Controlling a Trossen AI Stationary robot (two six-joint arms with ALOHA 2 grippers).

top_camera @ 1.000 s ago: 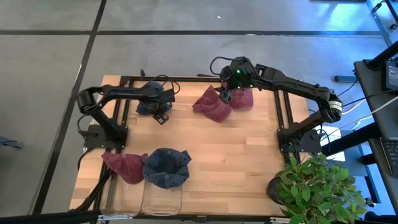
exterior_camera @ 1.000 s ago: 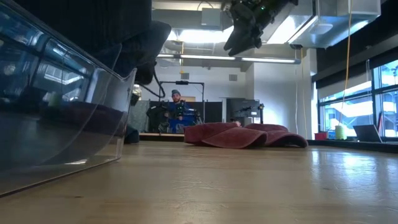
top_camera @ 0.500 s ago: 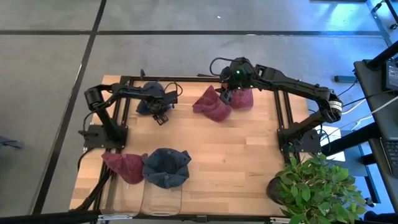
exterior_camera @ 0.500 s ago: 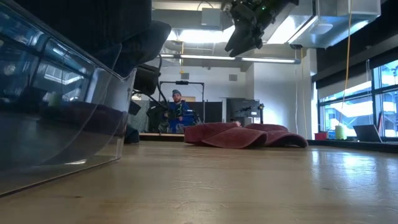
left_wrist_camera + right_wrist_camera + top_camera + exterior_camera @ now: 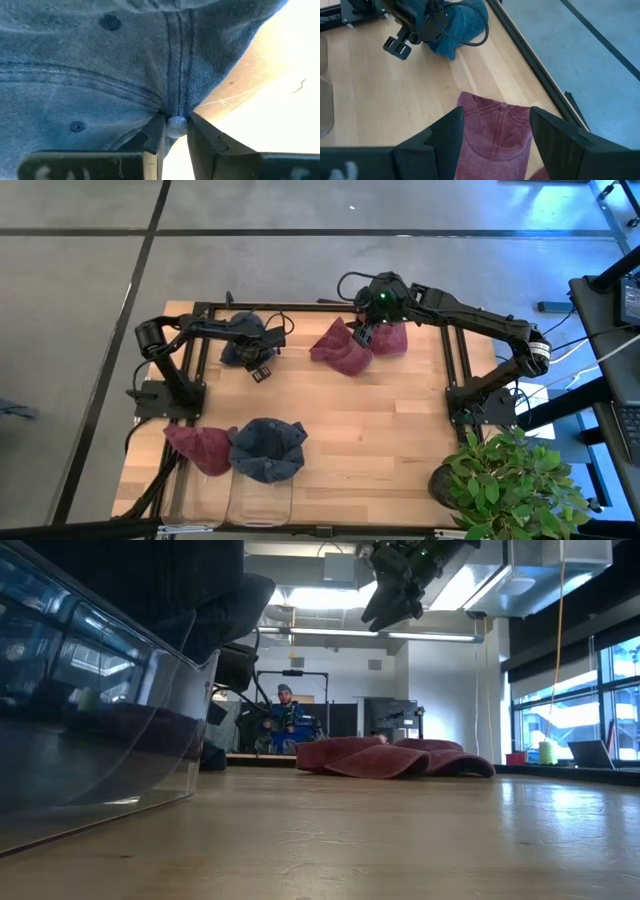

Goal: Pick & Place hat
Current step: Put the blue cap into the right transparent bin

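The wooden table [image 5: 380,430] holds everything. A clear bin [image 5: 100,730] sits at its front left corner, with a red hat [image 5: 197,448] and a blue hat [image 5: 268,450] draped on it. Far from the bin, at the back of the table, two red hats [image 5: 345,348] lie together. The right gripper [image 5: 495,127] hangs above them, spread wide and holding nothing. Also at the back, straight behind the bin, the left gripper [image 5: 175,132] pinches the top button of another blue hat [image 5: 100,60].
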